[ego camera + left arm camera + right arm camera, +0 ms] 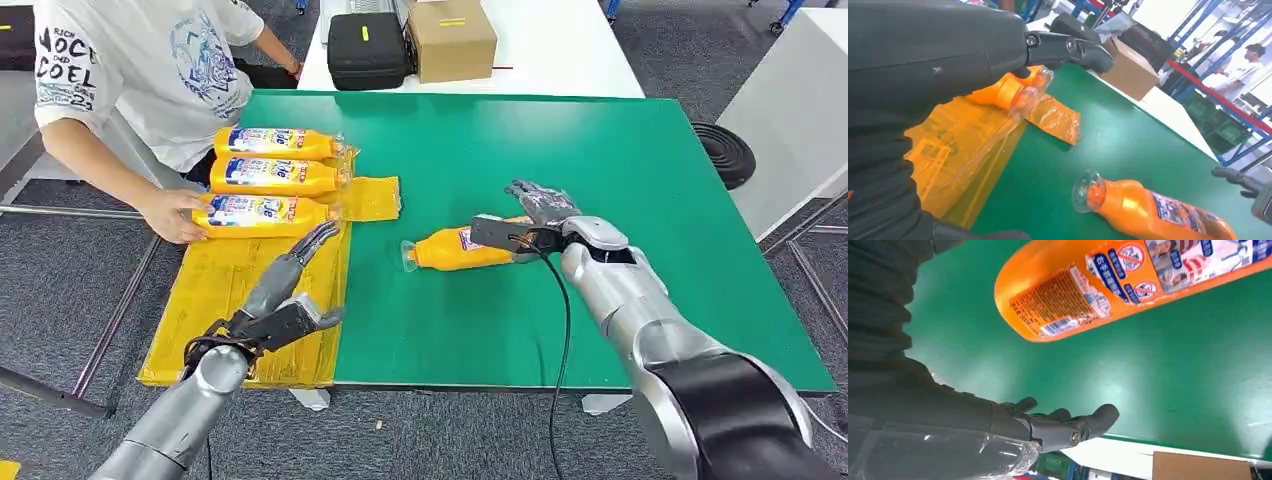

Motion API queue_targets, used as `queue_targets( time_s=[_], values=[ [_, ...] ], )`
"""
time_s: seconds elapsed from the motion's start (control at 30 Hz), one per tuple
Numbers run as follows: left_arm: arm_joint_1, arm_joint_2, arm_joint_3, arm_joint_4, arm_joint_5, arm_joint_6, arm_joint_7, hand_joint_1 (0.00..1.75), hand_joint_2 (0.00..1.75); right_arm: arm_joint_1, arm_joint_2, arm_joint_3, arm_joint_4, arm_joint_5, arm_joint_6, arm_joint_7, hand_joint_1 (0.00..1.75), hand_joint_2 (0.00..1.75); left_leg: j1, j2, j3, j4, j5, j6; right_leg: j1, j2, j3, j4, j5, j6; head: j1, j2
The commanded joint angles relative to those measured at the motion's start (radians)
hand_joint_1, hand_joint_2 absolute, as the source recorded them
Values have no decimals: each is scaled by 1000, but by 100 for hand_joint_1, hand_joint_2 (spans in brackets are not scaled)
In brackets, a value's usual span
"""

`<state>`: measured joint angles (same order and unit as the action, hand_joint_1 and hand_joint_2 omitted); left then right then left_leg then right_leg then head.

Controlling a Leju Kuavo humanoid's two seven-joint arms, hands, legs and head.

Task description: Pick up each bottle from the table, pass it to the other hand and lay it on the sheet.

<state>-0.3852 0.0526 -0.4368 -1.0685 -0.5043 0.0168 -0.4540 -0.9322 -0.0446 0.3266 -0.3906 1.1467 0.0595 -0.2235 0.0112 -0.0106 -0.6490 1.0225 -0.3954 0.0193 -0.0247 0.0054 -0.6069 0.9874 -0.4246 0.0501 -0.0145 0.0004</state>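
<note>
Just beside the lone bottle (462,248) on the green table (620,180): right hand (540,208) spread wide, gripping nothing. Could roll if nudged. Left hand (290,290) likewise open.

Bystander and clutter around the green table
A person (150,60) in a white printed shirt stands alongside; a black case (366,48) sits just beside a cardboard box (451,37).

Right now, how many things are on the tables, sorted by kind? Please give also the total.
Orange bottles: 4, three on the yellow sheet at, and one on the green table at
Yellow sheets: 1
Black cases: 1
Cardboard boxes: 1
Grey laptop-like devices: 1
Total: 8
</note>
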Motion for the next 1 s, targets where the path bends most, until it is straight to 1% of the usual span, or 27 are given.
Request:
queue_targets(
  time_s=[0.03,0.07,0.13,0.3,0.33,0.47,0.5,0.6,0.63,0.7,0.73,0.77,0.97,1.0],
  values=[
    [-52,-40,3,100,-8,-8,-1,0,175,-60,-24,47,127,16,-2,56,0,175,0,0,4,1,-2,0,1,-1,5,0,-2,-3,0,0],
    [-61,-45,-1,118,-8,-10,-1,0,175,-55,-30,44,132,17,-3,61,0,175,0,-2,3,0,-1,0,1,-3,4,0,-1,-2,0,0],
    [-67,-50,-5,143,-6,-8,-7,0,175,-45,-37,34,144,17,1,72,0,175,0,-3,4,0,-1,0,1,-5,6,-1,-2,-3,0,0],
    [-71,-52,-9,163,-5,-7,-12,0,175,-25,-42,34,162,29,13,106,0,175,0,0,2,0,0,0,-1,-1,2,-1,0,-1,0,0],
    [-74,-53,-12,172,-5,-9,-12,0,175,-19,-44,27,162,26,14,111,0,175,0,-1,5,-1,-1,0,0,-3,5,-2,-1,-3,0,0],
    [-86,-60,-20,195,-2,-13,-18,0,175,-1,-57,7,167,18,12,121,0,175,0,-1,2,0,-1,0,0,-2,3,-1,-1,-1,0,0],
    [-88,-61,-21,197,-2,-14,-17,0,175,0,-59,7,167,18,13,121,0,175,0,-2,4,0,-1,0,0,-3,5,-1,-2,-3,-1,0],
    [-93,-61,-21,209,3,-13,-20,0,175,13,-64,-10,166,10,7,125,0,175,0,-1,2,0,0,0,0,-2,1,-1,-1,-1,0,0],
    [-93,-61,-20,210,4,-12,-21,0,175,15,-64,-13,165,8,4,124,0,175,1,-2,4,0,-1,0,0,-4,4,-1,-2,-2,0,0],
    [-94,-59,-20,211,5,-11,-21,0,175,23,-65,-10,161,12,-10,118,0,175,0,0,4,0,-1,0,0,-2,4,-2,-1,-2,-1,0],
    [-93,-58,-20,208,5,-12,-21,0,175,24,-65,-4,159,18,-15,114,0,175,1,-1,5,0,-2,0,0,-3,6,-2,-2,-3,0,0],
    [-92,-57,-20,206,5,-12,-21,0,175,24,-65,-1,158,22,-21,111,0,175,1,-1,3,0,-1,0,0,-3,4,-1,-1,-2,0,0],
    [-92,-55,-18,201,7,-11,-20,0,175,14,-60,6,156,34,-38,93,0,175,0,0,3,0,-1,0,0,-2,3,-1,-1,-3,0,0],
    [-92,-55,-18,199,7,-12,-20,0,175,9,-59,13,152,46,-53,88,0,175,0,0,1,0,-1,0,-1,-1,1,-1,-1,-1,0,0]
  ],
)
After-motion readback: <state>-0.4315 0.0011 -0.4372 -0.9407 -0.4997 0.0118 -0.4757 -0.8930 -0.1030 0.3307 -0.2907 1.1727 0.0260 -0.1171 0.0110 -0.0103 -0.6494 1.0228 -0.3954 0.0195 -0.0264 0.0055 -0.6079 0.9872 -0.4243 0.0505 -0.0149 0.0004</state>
